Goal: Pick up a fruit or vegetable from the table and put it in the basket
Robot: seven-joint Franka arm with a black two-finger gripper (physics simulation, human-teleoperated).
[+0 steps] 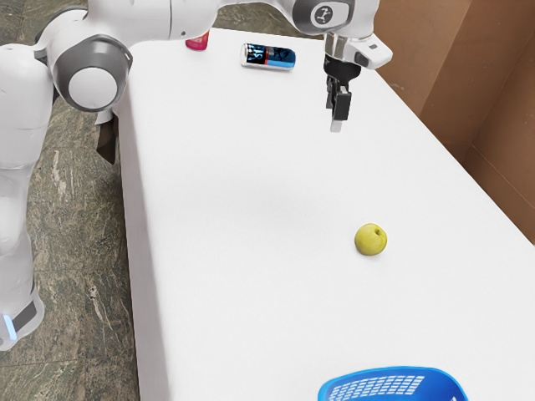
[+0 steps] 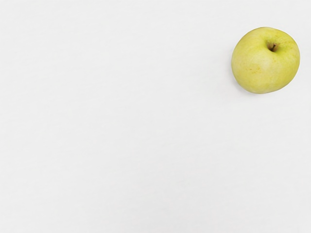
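Apple (image 1: 371, 240), one, on the table (image 1: 234, 192) between your gripper (image 1: 337, 123) and the basket (image 1: 436, 386) — likely firm, fairly light, slick-skinned, bruisable; to be taken squarely across its widest girth — gripper wide or narrow, you cannot tell from here.

The white worktop (image 1: 242, 192) carries a round yellow-green apple (image 1: 370, 240), blue perforated plastic basket (image 1: 435, 384), sideways blue-black cylindrical can (image 1: 268, 57) and partly hidden red object (image 1: 198, 42).

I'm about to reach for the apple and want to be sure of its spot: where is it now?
The apple sits on the white table, in the exterior view between the gripper and the blue basket.
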